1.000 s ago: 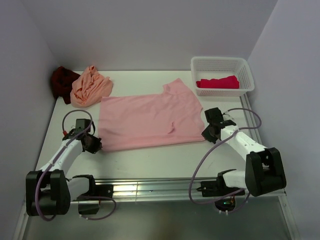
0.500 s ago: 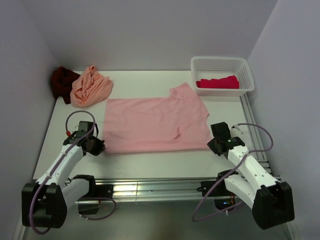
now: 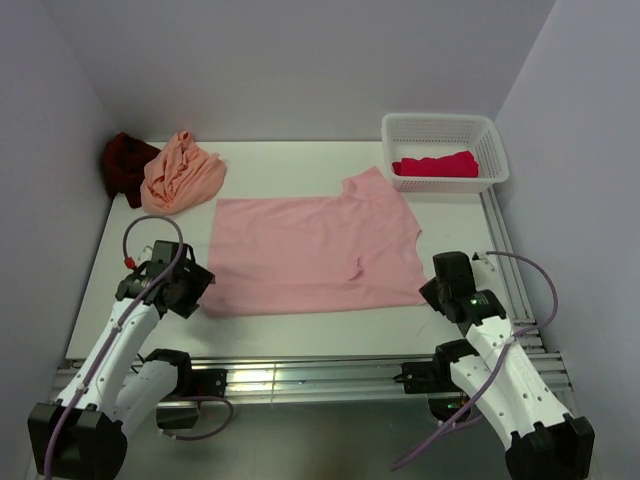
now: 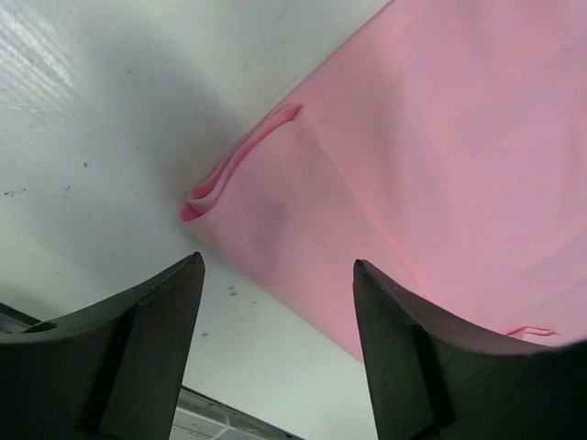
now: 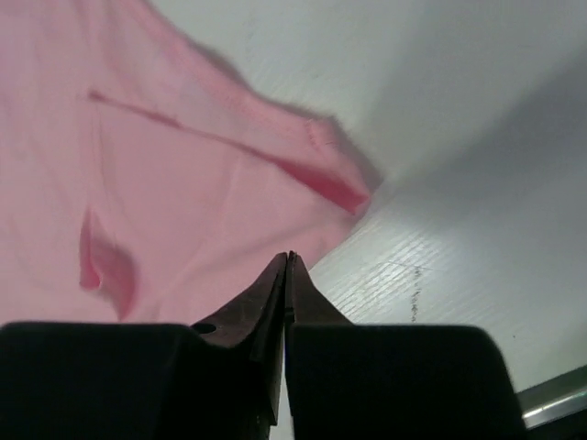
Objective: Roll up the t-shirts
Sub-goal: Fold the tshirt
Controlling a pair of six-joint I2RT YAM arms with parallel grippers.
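**Work item.** The light pink short-sleeved cotton t-shirt (image 3: 310, 250) lies spread flat in the middle of the white table (image 3: 300, 328), its long edges running left to right. One sleeve (image 3: 368, 187) juts out at the far right. The near edge has been folded over in a strip, so I judge the task to be at the start of the roll.

**Defects in the lay.** A small raised pucker (image 3: 355, 268) sits near the right end of the near edge. At the near-left corner (image 4: 209, 194) the cloth is doubled, with two layers showing at the lip.

**End effectors.** Your left gripper (image 4: 275, 302) stands with its fingers wide apart and holds nothing; the doubled corner lies just beyond them on the table. Your right gripper (image 5: 287, 261) has its fingers pressed together at the near-right corner of the shirt. I see no cloth between the tips, but I cannot rule out a pinched thread of hem.

**Surroundings.** A crumpled peach-orange t-shirt (image 3: 182, 172) and a dark maroon t-shirt (image 3: 124, 165) wait at the far-left corner. A crimson-pink t-shirt (image 3: 436, 165) lies in the white lattice plastic basket (image 3: 440, 121) at the far right.

**Risks, as I judge them.**
- If you roll over the pucker, you will lock a crease inside the roll.
- If the folded strip is uneven, the roll may come out coned.
- The loose sleeve, left unfolded, could hang out of the finished roll.
- If the two arms take hold unevenly, the shirt will skew on the smooth table.
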